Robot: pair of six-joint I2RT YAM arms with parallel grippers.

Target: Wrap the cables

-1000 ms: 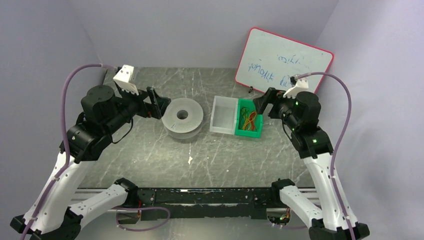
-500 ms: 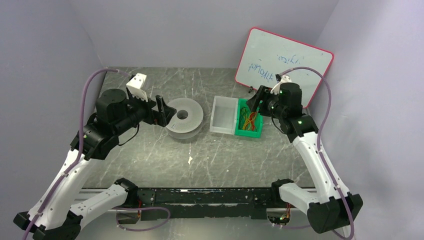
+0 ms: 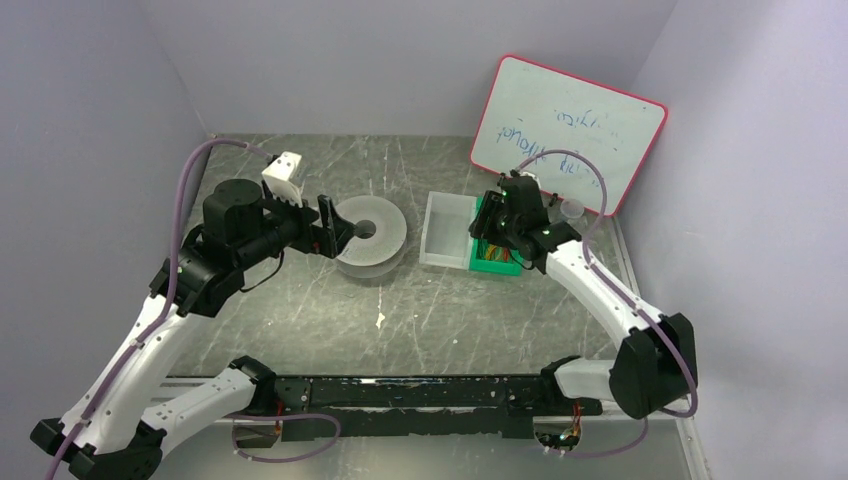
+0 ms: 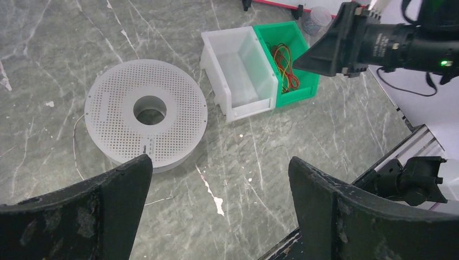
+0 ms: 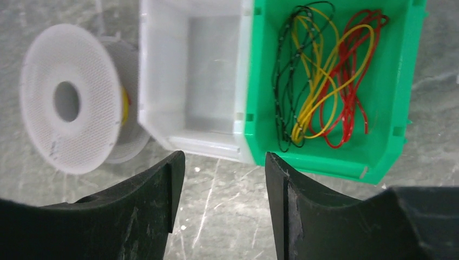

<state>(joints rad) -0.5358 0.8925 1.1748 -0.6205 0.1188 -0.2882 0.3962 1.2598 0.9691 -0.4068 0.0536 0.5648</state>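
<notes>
From above, the right gripper (image 3: 487, 226) hangs parted and empty over the green bin (image 3: 497, 266) toward the marbled counter's (image 3: 450, 320) right edge, lilac walls (image 3: 400, 60) around; the left wrist shows the left gripper (image 4: 219, 168) spread wide near the spool (image 4: 108, 108); the right wrist shows the cables (image 5: 319, 81) tangled in that bin, so best pinch one strand low.

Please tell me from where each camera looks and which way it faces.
Top view: high behind the bases, facing down and forward over the table; left arm and right arm show.
Left wrist view: on the left arm, facing down toward the spool, white bin and green bin; the left fingers and the right arm show.
Right wrist view: on the right arm, facing down at the cables in the green bin; only the right fingers show.
Both wrist views share the spool and both bins.
</notes>
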